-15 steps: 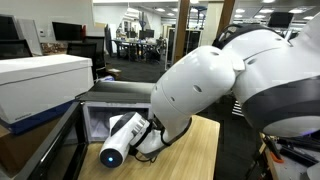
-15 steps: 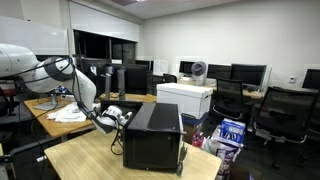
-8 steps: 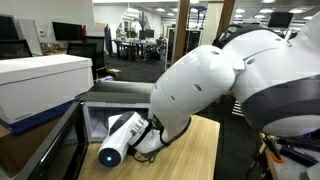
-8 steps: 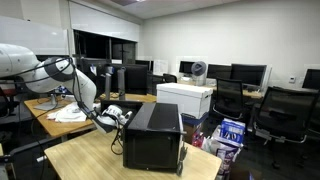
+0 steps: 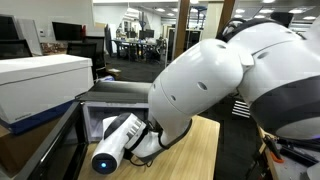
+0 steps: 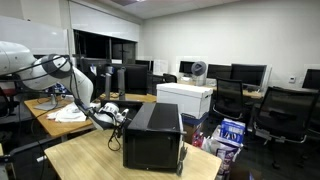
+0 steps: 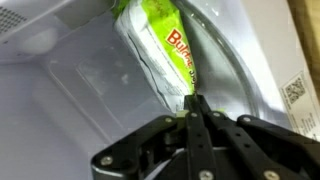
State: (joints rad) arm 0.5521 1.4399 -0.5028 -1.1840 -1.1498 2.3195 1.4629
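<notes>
You're working in an open office: wooden table [image 6: 85,160] in front, black office chairs [image 6: 283,112] and dark monitors [image 6: 248,72] along the pale wall [image 6: 230,30], ceiling panel lights [image 5: 280,10] on overhead.

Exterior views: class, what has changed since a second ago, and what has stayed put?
The arm shifted slightly, staying at about the same height. The pincer has shut on the lower edge of the green packet. The black box and white box stayed put.
</notes>
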